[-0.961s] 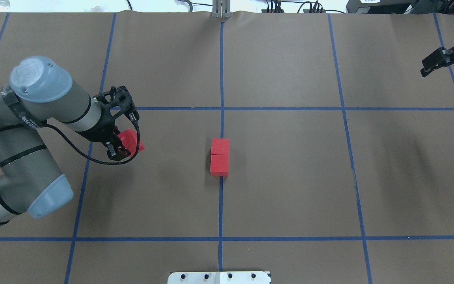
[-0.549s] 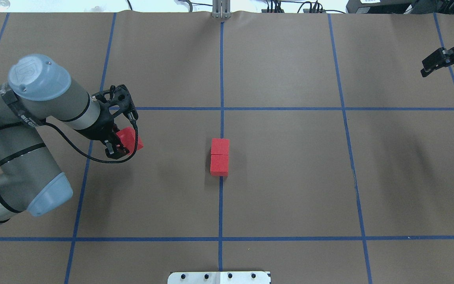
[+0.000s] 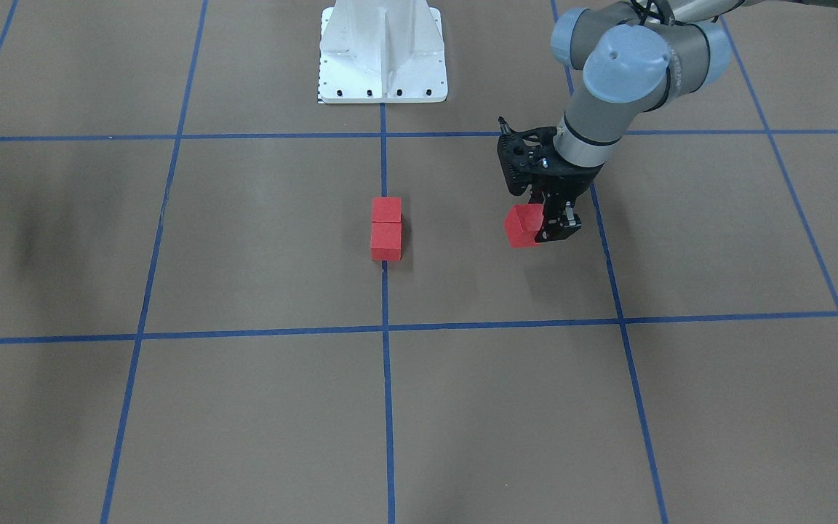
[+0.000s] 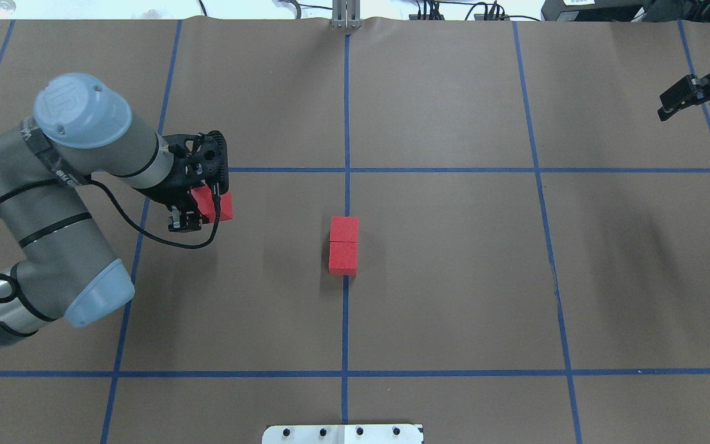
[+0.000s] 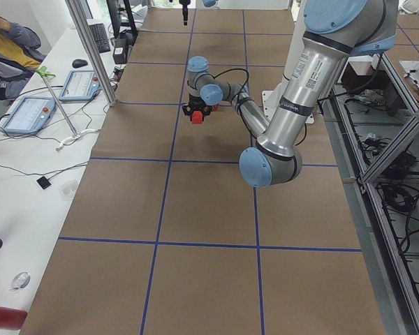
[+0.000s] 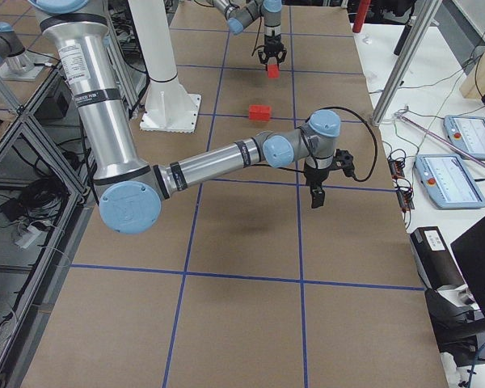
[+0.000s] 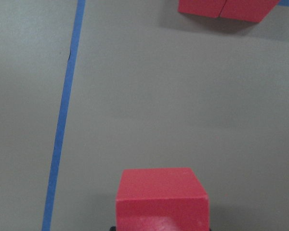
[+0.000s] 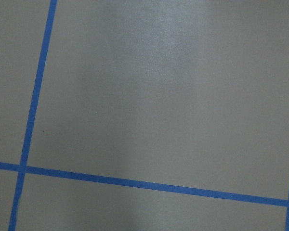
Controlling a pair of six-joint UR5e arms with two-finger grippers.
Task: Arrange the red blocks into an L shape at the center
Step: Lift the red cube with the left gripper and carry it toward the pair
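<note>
Fingers of left arm (image 4: 183, 221) clamp one red block (image 4: 224, 206), well apart from centered pair (image 4: 344, 245); right fingers (image 4: 675, 102) spread.

The left gripper (image 4: 190, 217) grips one red block (image 4: 220, 206) well left of the center (image 4: 375, 243) (where the other two red blocks (image 4: 343, 245) lie touching along the blue tape line (image 4: 346, 111)).

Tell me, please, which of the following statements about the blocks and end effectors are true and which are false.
1. The left end effector grips a red block. True.
2. All three red blocks touch one another. False: only two blocks touch; the gripped one is apart from them.
3. The two touching blocks lie on the central blue tape line. True.
4. The right end effector holds a block. False: it is empty.
</note>
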